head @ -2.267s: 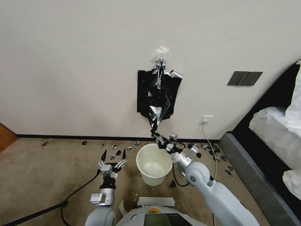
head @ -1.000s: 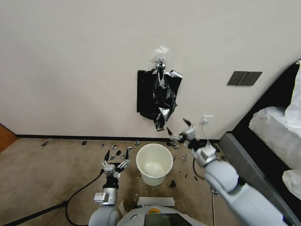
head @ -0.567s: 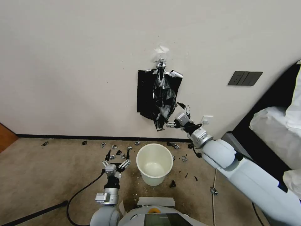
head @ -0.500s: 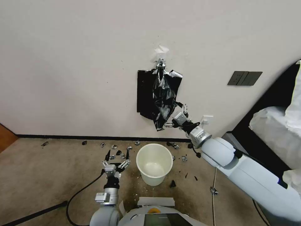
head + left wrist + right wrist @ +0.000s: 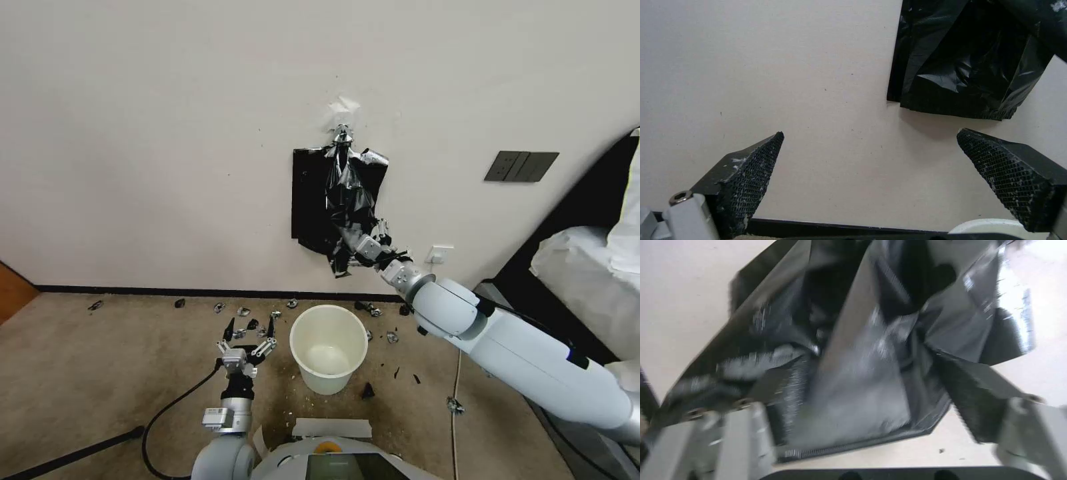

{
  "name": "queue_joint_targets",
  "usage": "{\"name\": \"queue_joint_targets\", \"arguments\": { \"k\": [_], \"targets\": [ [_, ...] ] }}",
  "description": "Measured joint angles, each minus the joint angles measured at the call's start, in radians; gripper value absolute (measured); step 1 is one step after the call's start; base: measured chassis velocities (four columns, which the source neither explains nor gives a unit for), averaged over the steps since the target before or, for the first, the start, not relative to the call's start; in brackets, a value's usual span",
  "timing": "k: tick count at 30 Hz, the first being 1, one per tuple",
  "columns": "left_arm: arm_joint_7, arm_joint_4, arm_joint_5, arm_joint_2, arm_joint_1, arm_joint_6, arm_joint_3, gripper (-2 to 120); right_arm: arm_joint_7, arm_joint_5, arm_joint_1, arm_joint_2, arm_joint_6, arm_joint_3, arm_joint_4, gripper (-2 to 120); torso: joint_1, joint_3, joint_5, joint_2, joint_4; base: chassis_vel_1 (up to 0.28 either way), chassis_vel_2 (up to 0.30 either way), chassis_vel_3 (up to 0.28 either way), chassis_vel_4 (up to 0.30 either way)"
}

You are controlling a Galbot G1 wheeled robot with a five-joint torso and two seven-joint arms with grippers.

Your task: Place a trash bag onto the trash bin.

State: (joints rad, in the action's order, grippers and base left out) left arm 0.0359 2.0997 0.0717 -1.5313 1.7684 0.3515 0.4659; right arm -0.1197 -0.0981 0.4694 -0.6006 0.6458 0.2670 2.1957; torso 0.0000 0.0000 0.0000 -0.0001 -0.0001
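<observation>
The step in hand is the fetching of the trash bag [image 5: 347,200], which hangs crinkled on the wall above the trash bin [image 5: 328,347], in front of a flat black sheaf of bags [image 5: 307,200]. The right arm is stretched up and forward from the robot's right side, its right end effector [image 5: 365,245] at the bag's lower end; in the right wrist view its two fingers stand apart with the glossy plastic [image 5: 871,350] between them, open and not yet pinched. By my reading, the next move calls for closing on the loose lower fold alone, clear of the sheaf behind, and then drawing it down toward the bin, which stands empty on the floor near the wall. The left arm waits low beside the bin, its left end effector [image 5: 247,337] pointing up at the wall with fingers [image 5: 751,173] spread wide, holding nothing.
</observation>
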Motion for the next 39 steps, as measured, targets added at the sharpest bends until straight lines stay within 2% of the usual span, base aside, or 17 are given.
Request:
{"name": "queue_joint_targets", "arguments": {
  "k": [6, 7, 10, 11, 14, 17, 20, 24, 26, 29, 31, 32, 33, 36, 37, 38, 39],
  "targets": [
    [0.0, -0.001, 0.0, -0.002, -0.002, 0.0, -0.002, 100, -0.016, -0.015, -0.027, 0.011, 0.08, 0.012, -0.001, 36, 0.0, 0.0, 0.0, 0.0, 0.0001, 0.0, 0.0, 0.0, 0.0],
    [0.0, -0.001, 0.0, -0.002, -0.002, 0.0, -0.002, 100, -0.016, -0.015, -0.027, 0.011, 0.08, 0.012, -0.001, 36, 0.0, 0.0, 0.0, 0.0, 0.0001, 0.0, 0.0, 0.0, 0.0],
    [0.0, 0.005, 0.001, 0.002, 0.002, 0.001, 0.004, 100, -0.034, -0.044, -0.031, 0.022, 0.093, 0.008, -0.001, 21, 0.0, 0.0, 0.0001, 0.0, 0.0001, 0.0, 0.0, 0.0, 0.0],
    [0.0, 0.005, 0.001, 0.002, 0.002, 0.001, 0.004, 100, -0.034, -0.044, -0.031, 0.022, 0.093, 0.008, -0.001, 21, 0.0, 0.0, 0.0001, 0.0, 0.0001, 0.0, 0.0, 0.0, 0.0],
    [0.0, 0.01, 0.001, 0.002, 0.002, 0.001, 0.005, 100, -0.05, -0.076, -0.033, 0.032, 0.094, -0.011, 0.001, 6, 0.0, 0.0, 0.0, 0.0, 0.0, 0.0, 0.0, 0.0, 0.0],
    [0.0, 0.014, 0.001, 0.003, 0.0, 0.001, 0.005, 100, -0.062, -0.103, -0.032, 0.034, 0.093, -0.023, -0.002, 0, 0.0, 0.0, 0.0, 0.0, 0.0, 0.0, 0.0, 0.0, 0.0],
    [0.001, 0.029, 0.003, 0.008, 0.0, -0.003, -0.001, 100, -0.082, -0.15, -0.019, 0.027, 0.084, -0.043, -0.003, 0, 0.0, 0.0, -0.0003, 0.0, 0.0002, 0.0, 0.0, 0.0, 0.0],
    [0.004, 0.071, 0.021, 0.038, -0.007, -0.025, -0.012, 100, -0.112, -0.246, 0.038, 0.014, -0.001, -0.114, 0.007, 0, 0.0, 0.0, 0.0001, 0.0, 0.0002, 0.0, 0.0, 0.0, 0.0],
    [0.015, 0.128, 0.07, 0.113, -0.03, -0.07, -0.024, 100, -0.138, -0.354, 0.11, 0.009, -0.157, -0.211, 0.025, 0, 0.0, 0.0, 0.0, 0.0, 0.0003, 0.0, 0.0, 0.0, 0.0],
    [0.02, 0.161, 0.102, 0.182, -0.06, -0.098, -0.023, 100, -0.151, -0.403, 0.142, 0.005, -0.236, -0.256, 0.036, 0, 0.0, 0.0, -0.0003, 0.0, -0.0002, 0.0, 0.0, 0.0, 0.0],
    [0.035, 0.202, 0.195, 0.308, -0.114, -0.148, -0.014, 100, -0.165, -0.452, 0.207, -0.008, -0.362, -0.322, 0.054, 0, 0.0, 0.0, -0.0004, 0.0, -0.0002, 0.0, 0.0, 0.0, 0.0],
    [0.041, 0.215, 0.234, 0.345, -0.129, -0.166, -0.011, 100, -0.168, -0.457, 0.222, -0.012, -0.386, -0.333, 0.058, 0, 0.0, 0.0, -0.0002, 0.0, -0.0002, 0.0, 0.0, 0.0, 0.0],
    [0.041, 0.215, 0.234, 0.345, -0.129, -0.166, -0.011, 100, -0.168, -0.457, 0.222, -0.012, -0.386, -0.333, 0.058, 0, 0.0, 0.0, -0.0002, 0.0, -0.0002, 0.0, 0.0, 0.0, 0.0],
    [0.058, 0.263, 0.373, 0.481, -0.175, -0.218, 0.021, 100, -0.157, -0.473, 0.255, -0.03, -0.459, -0.341, 0.068, 0, 0.0, 0.0, -0.0001, 0.0, -0.0002, 0.0, 0.0, 0.0, 0.0],
    [0.058, 0.263, 0.373, 0.481, -0.175, -0.218, 0.021, 100, -0.157, -0.473, 0.255, -0.03, -0.459, -0.341, 0.068, 0, 0.0, 0.0, -0.0001, 0.0, -0.0002, 0.0, 0.0, 0.0, 0.0],
    [0.061, 0.272, 0.401, 0.511, -0.186, -0.229, 0.03, 100, -0.149, -0.475, 0.256, -0.037, -0.476, -0.337, 0.069, 0, 0.0, 0.0, -0.0001, 0.0, 0.0002, 0.0, 0.0, 0.0, 0.0],
    [0.067, 0.288, 0.451, 0.577, -0.212, -0.247, 0.048, 100, -0.133, -0.479, 0.254, -0.049, -0.504, -0.325, 0.069, 0, 0.0, 0.0, -0.0004, 0.0, 0.0006, 0.0, 0.0, 0.0, 0.0]
  ]
}}
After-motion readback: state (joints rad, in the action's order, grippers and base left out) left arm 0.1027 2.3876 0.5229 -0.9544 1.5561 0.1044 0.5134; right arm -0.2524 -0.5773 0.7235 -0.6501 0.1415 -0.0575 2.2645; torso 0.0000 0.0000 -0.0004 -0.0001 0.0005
